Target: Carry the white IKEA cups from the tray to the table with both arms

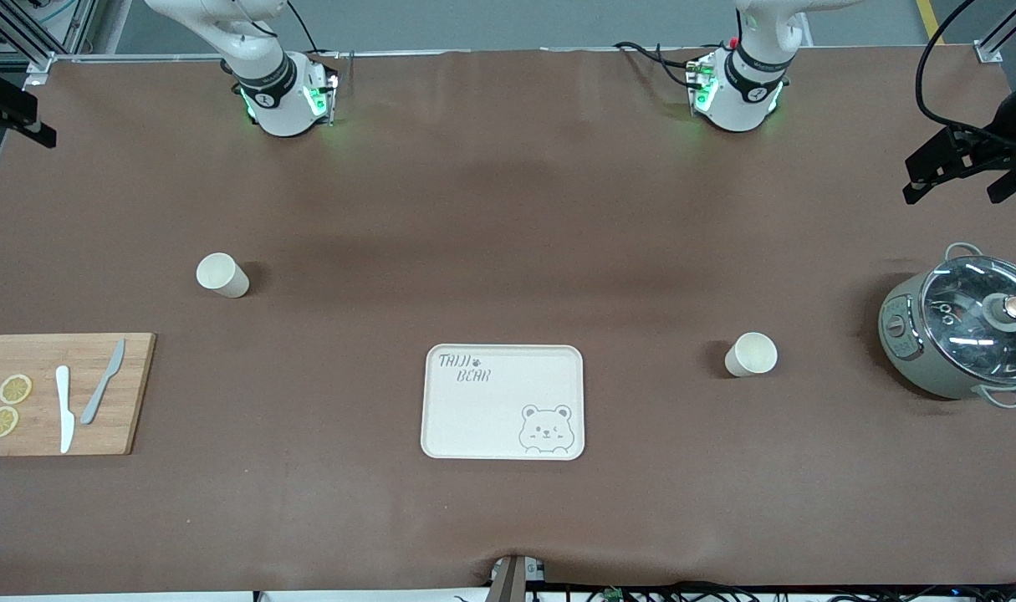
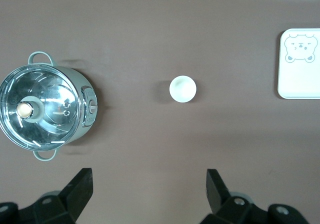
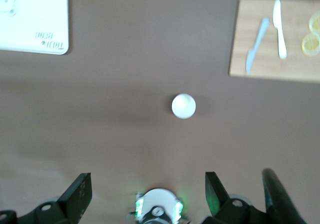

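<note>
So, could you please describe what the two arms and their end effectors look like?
Both arms are white with black joint bands. The right arm and left arm glow green at their bases, with black cables nearby. The left end effector and right end effector have black fingers.

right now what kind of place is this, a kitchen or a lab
Most likely a robotics lab staged as a kitchen: two arm bases bolted to a brown table, aluminium framing, and props like the bear tray and pot.
</note>
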You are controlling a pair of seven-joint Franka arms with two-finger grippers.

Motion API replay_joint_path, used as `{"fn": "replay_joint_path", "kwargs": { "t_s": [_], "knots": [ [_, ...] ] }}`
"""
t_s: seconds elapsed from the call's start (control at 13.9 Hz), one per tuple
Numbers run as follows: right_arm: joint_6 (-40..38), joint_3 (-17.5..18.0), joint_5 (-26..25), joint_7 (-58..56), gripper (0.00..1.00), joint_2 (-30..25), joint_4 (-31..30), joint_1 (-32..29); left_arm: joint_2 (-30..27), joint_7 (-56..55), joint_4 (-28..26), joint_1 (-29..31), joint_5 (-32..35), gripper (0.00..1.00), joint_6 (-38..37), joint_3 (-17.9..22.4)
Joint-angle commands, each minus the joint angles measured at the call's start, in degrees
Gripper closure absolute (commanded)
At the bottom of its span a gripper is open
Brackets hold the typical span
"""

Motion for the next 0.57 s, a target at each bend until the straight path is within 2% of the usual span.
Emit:
{"fn": "replay_joint_path", "kwargs": {
  "t_s": [0.0,0.22,0.43,0.5],
  "knots": [
    [0.6,-1.3,-0.3,3.4,0.00,-2.1,-5.8,-0.3,-0.7,-0.3,0.3,0.0,-0.4,0.00,-0.1,-0.4],
    [0.6,-1.8,-1.2,4.0,0.00,-2.9,-5.9,2.6,-1.4,-3.3,-2.1,-4.4,0.1,0.00,0.1,0.6],
    [2.6,-1.8,-1.1,4.0,0.00,-5.9,-10.4,2.3,-3.2,-3.8,-4.1,-11.6,0.3,0.00,0.2,8.5],
    [4.3,-1.4,-1.2,4.0,0.00,-7.5,-12.9,2.5,-3.3,-3.5,-4.0,-11.5,0.5,0.00,0.2,8.6]
  ]
}}
